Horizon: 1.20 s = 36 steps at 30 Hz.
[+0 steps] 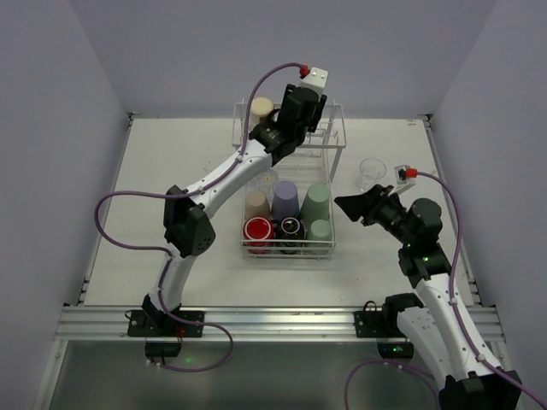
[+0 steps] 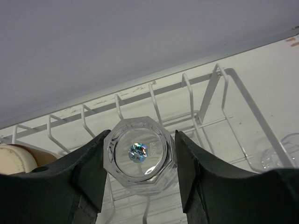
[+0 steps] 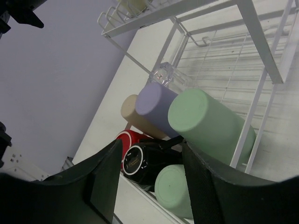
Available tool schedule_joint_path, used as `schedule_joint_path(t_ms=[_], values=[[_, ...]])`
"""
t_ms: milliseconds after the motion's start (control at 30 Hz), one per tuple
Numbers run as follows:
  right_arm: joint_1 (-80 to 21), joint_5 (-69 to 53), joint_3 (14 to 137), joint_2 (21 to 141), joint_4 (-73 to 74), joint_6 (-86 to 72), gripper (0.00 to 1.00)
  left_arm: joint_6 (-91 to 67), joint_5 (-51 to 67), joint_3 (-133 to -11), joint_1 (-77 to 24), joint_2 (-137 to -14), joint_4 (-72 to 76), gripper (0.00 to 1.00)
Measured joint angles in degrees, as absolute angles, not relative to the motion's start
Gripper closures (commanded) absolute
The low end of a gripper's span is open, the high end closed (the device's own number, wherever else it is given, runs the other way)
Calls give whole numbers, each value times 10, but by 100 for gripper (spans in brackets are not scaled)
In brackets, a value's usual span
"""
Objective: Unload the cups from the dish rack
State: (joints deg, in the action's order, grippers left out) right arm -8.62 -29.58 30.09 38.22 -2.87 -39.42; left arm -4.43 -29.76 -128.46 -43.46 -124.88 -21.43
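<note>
The white dish rack [image 1: 335, 184] stands mid-table. My left gripper [image 1: 295, 128] is at its raised shelf, closed on a clear cup [image 2: 139, 151] that sits upside down on the prongs. A tan cup [image 1: 261, 108] sits beside it on the shelf and also shows in the left wrist view [image 2: 14, 161]. In the basket are tan [image 1: 256, 203], lavender [image 3: 156, 105], pale green [image 3: 205, 121], red [image 1: 257, 232], black [image 3: 140, 161] and a second green cup [image 3: 170, 191]. My right gripper [image 1: 352, 205] is open and empty just right of the rack.
One clear cup [image 1: 372, 173] stands upright on the table right of the rack, beyond my right gripper. Grey walls close in the table on three sides. The left arm stretches over the rack's left edge.
</note>
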Motion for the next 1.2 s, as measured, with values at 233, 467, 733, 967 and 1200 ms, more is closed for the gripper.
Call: schedule_joint_path(t_ms=[233,467,733,967,1200], values=[[-86,-314,319,381,-76,-434,27,-65,-254,-1230,-460,-1157,-181,81],[-87,-342,319,359,-156,-481,33,-183,-126,-981,-490,-896,-49,82],[-87,-376,321,357,-237,-535,39,-343,3,-737,-495,-752,145,82],[-90,-392,341,368,-263,-559,41,-418,52,-675,-519,-790,212,82],[-91,-403,348,376,-285,-568,59,-442,70,-675,-543,-809,264,81]])
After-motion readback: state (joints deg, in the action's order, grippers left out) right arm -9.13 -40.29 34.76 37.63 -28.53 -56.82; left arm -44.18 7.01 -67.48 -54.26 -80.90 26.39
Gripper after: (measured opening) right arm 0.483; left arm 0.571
